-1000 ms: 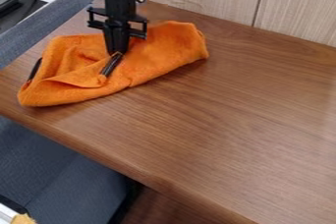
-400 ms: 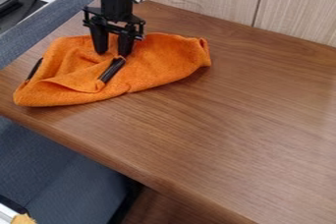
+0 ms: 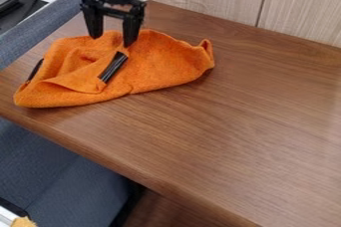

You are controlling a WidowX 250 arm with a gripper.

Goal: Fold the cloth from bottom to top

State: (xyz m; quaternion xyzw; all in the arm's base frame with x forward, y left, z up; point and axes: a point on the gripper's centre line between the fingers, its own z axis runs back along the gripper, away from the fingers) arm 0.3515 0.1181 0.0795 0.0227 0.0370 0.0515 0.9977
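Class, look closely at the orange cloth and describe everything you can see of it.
The cloth is orange and looks soft and fuzzy, like towelling. It lies rumpled and partly folded over itself on the brown table, its right end in view curling up. A short black strip slants near its middle; another dark strip shows at its left edge. The open pincer hangs at its far edge; whether it touches, I cannot tell.
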